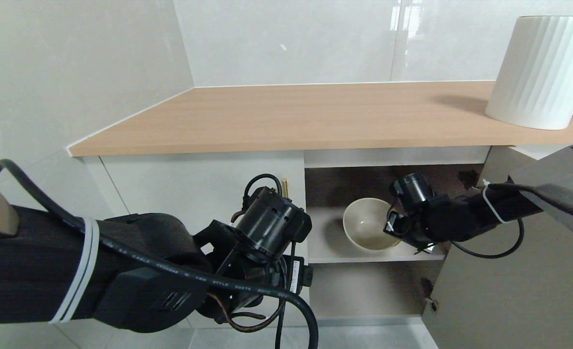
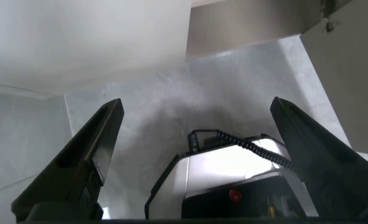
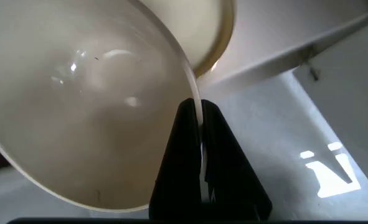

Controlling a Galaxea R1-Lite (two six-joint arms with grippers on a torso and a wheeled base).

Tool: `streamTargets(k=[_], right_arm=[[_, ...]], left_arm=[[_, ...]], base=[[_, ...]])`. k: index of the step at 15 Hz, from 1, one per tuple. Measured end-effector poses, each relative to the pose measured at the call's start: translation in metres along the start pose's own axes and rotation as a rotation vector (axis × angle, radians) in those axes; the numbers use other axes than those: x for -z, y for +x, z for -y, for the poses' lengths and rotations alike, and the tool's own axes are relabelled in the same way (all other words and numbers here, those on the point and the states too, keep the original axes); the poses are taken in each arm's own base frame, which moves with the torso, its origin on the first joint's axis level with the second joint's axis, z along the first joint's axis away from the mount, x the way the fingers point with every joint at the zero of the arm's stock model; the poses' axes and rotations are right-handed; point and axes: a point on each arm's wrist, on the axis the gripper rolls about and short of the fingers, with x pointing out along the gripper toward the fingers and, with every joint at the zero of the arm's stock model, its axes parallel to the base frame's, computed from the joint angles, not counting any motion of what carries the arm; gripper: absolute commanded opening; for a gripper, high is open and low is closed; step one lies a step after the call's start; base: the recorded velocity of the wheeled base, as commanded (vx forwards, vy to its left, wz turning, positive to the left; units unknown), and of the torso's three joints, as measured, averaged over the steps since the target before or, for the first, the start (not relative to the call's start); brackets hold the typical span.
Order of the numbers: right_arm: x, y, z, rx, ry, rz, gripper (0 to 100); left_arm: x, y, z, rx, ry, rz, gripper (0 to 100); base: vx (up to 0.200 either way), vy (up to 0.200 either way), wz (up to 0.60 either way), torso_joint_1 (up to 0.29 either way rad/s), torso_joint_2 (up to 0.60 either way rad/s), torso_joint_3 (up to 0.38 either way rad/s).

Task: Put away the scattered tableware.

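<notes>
Where the bowl [image 1: 365, 227] is: inside the open cabinet [image 1: 461, 156] below the countertop [image 1: 291, 116]. It is over the upper shelf [image 1: 325, 245], tilted so its hollow faces outward. I cannot tell whether its lower edge touches the shelf.
Bowl: cream and bare inside [image 3: 90, 93], with nothing in it.
Right gripper [image 1: 393, 229]: closed tight on the bowl's rim, one finger inside and one on the outer wall [image 3: 200, 163]. Its arm reaches in past the open door [image 1: 509, 286].
Left gripper [image 2: 196, 109]: jaws spread wide with nothing between them, pointing down at the pale floor. Its arm [image 1: 146, 271] is low in front of the closed door [image 1: 194, 194], well apart from the bowl.
Done so far: by my reading the carrying is done, since the bowl is already within the cabinet at shelf height.
Left to do: the bowl is not yet set flat or let go. After that the right arm has to come out, and the door probably has to be shut. These pictures do not tell whether more tableware waits elsewhere.
Count, tableware: two bowls, the held one and another on the shelf behind it.
Count, grippers: two, one loaded and one free.
Count, cabinet levels: two, the upper shelf and the cabinet floor [image 1: 364, 291] below it.
Count, doors: two, one open and one closed.
Count, on the countertop: one white ribbed container [image 1: 538, 72] at the right end.
</notes>
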Motion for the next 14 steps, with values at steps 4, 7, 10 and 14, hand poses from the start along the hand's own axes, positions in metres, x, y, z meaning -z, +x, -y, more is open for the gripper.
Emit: streamTargets(k=[4, 7, 10, 14], right_arm=[[-0.014, 0.023, 0.006, 0.050, 0.036, 0.055, 0], [-0.018, 0.040, 0.011, 0.076, 0.049, 0.064, 0], [-0.020, 0.051, 0.011, 0.080, 0.055, 0.069, 0], [-0.020, 0.059, 0.011, 0.082, 0.055, 0.067, 0]], left_arm=[[-0.001, 0.000, 0.000, 0.000, -0.001, 0.002, 100], [-0.001, 0.000, -0.001, 0.000, -0.003, 0.003, 100], [-0.001, 0.000, -0.001, 0.000, -0.003, 0.002, 100], [-0.001, 0.000, -0.001, -0.001, -0.003, 0.001, 100]], base=[[0.000, 0.000, 0.00, 0.000, 0.00, 0.000], [0.000, 0.000, 0.00, 0.000, 0.00, 0.000], [0.000, 0.000, 0.00, 0.000, 0.00, 0.000], [0.000, 0.000, 0.00, 0.000, 0.00, 0.000]])
